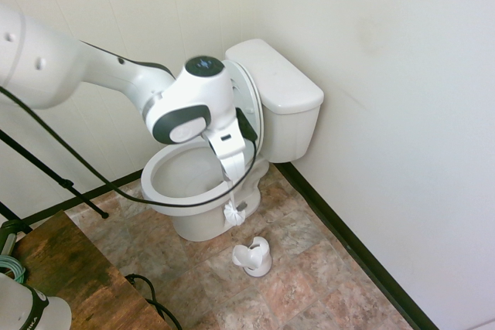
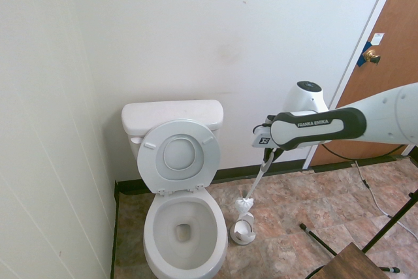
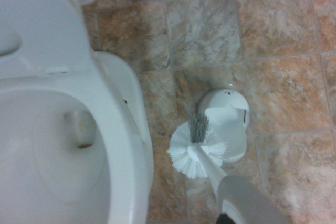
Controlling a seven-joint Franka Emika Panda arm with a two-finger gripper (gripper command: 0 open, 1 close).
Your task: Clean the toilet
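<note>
The white toilet [image 1: 151, 179] stands in the corner with its lid and seat raised against the tank [image 1: 274, 83]; the bowl [image 2: 154, 230] is open. My gripper [image 2: 266, 155] is shut on the handle of a white toilet brush. The bristle head [image 2: 245, 204] hangs just above the rounded holder [image 2: 243, 228] on the floor, right beside the bowl. In the wrist view the brush head [image 3: 195, 153] sits over the holder [image 3: 231, 124], with the toilet rim [image 3: 123, 145] next to it. From the other side the brush head [image 1: 232, 214] hangs beside the bowl, above the holder [image 1: 254, 256].
Walls close in behind and beside the toilet, with a black baseboard [image 1: 348, 241] along the tiled floor. A wooden table [image 1: 69, 276] stands near the arm's base. A brown door [image 2: 385, 63] is at the far side.
</note>
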